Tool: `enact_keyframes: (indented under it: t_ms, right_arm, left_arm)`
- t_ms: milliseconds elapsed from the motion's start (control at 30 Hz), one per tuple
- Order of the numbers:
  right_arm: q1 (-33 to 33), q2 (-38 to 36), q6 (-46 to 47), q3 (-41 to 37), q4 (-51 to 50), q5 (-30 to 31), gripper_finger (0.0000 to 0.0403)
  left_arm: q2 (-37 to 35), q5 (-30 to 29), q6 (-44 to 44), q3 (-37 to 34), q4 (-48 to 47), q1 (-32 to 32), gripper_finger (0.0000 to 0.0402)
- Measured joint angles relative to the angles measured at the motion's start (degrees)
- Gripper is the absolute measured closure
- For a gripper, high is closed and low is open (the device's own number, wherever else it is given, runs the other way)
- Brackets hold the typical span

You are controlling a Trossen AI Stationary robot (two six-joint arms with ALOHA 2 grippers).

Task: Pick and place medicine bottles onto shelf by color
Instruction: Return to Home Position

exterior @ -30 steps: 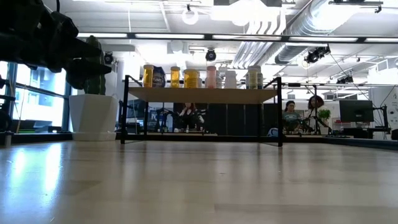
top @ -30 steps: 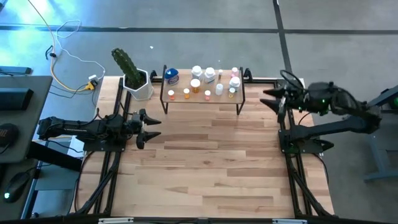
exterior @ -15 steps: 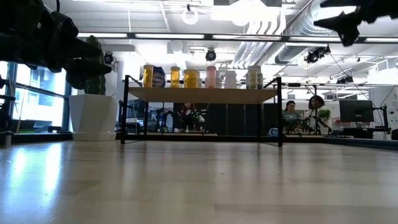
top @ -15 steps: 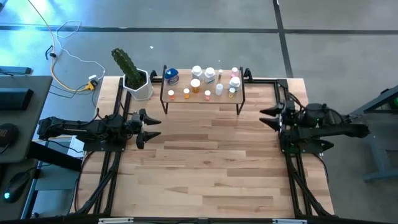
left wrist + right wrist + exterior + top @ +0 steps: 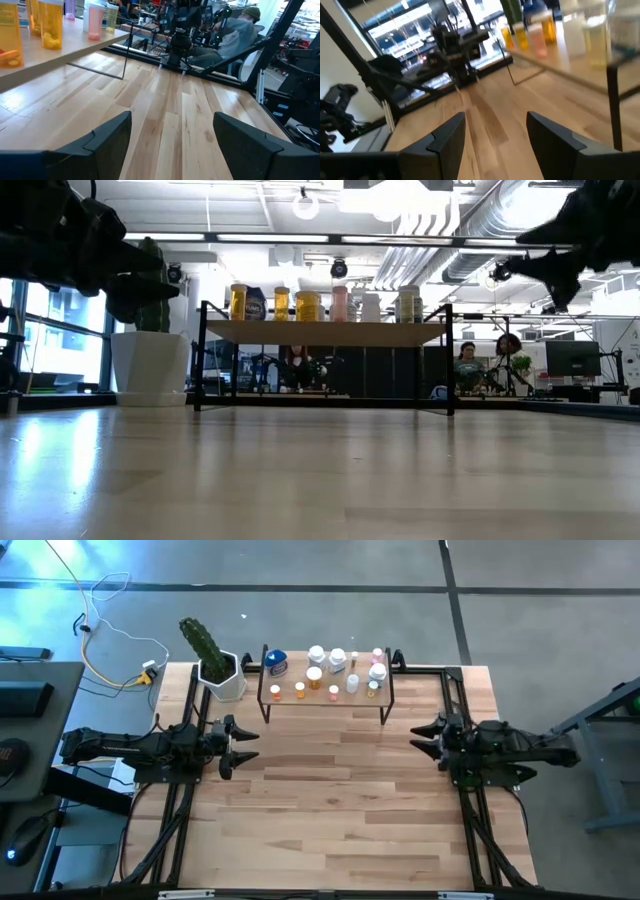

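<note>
The shelf [image 5: 325, 697], a low light-wood board on black legs, stands at the table's far edge. Several medicine bottles [image 5: 333, 670] stand upright on it: white, orange, pink and one blue [image 5: 275, 663]. From table height they form a row [image 5: 330, 304] on the shelf top. My left gripper [image 5: 243, 742] is held open well above the table's left side, empty. My right gripper [image 5: 423, 734] hangs open at the right side, right of the shelf, empty. Both wrist views show open fingers over bare wood, with the bottles [image 5: 50, 25] [image 5: 535, 30] off to one side.
A green cactus in a white pot [image 5: 218, 672] stands left of the shelf at the far left corner. Black frame rails [image 5: 470, 810] run along both table sides. The wide wooden tabletop [image 5: 330, 810] lies between the arms. People sit in the room behind the table [image 5: 465, 365].
My right gripper has come down from high near the table's far right corner and drawn back toward the near edge, still well above the table at the right side with its arm folded. Its fingers stay apart. The bottles and the left arm have kept still.
</note>
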Motion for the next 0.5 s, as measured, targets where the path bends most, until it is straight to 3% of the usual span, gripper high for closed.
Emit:
enact_keyframes:
  t_ms: [500]
  right_arm:
    - [0.0, 0.33, 5.33, -7.66, 5.46, -0.12, 0.0201]
  left_arm:
    - [0.0, 0.0, 0.0, 0.0, 0.0, 0.0, 0.0133]
